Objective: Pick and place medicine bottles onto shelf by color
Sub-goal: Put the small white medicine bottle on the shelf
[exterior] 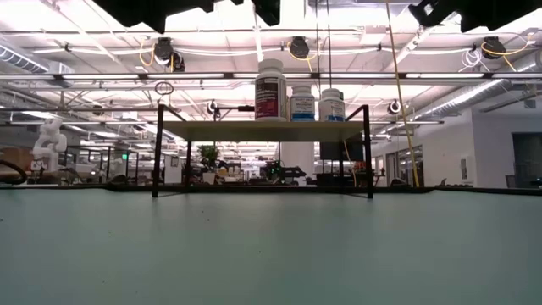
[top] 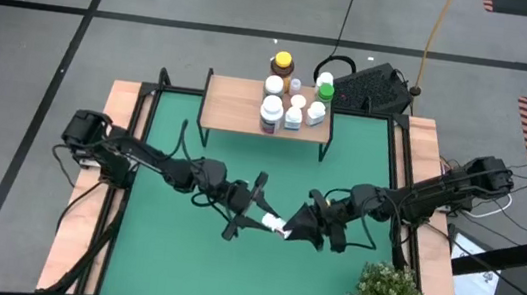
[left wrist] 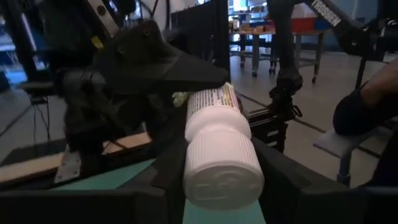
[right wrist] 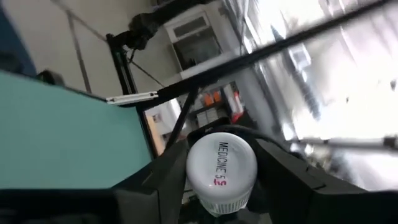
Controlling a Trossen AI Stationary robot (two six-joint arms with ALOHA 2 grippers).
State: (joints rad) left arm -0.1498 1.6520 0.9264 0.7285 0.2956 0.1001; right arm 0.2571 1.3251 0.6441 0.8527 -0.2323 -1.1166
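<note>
high view: both grippers (top: pixel 257 214) (top: pixel 306 228) grip white bottle (top: pixel 276 226) mid-table.

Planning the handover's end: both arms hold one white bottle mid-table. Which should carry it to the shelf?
Likely left. The left gripper and right gripper both clasp the white bottle, but the other bottles on the shelf stand toward its right end, the other arm's side.

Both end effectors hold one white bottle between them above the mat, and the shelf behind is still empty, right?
Not quite. Both end effectors, left and right, do grip one white bottle, but the shelf isn't empty: the high view shows several bottles on it.
</note>
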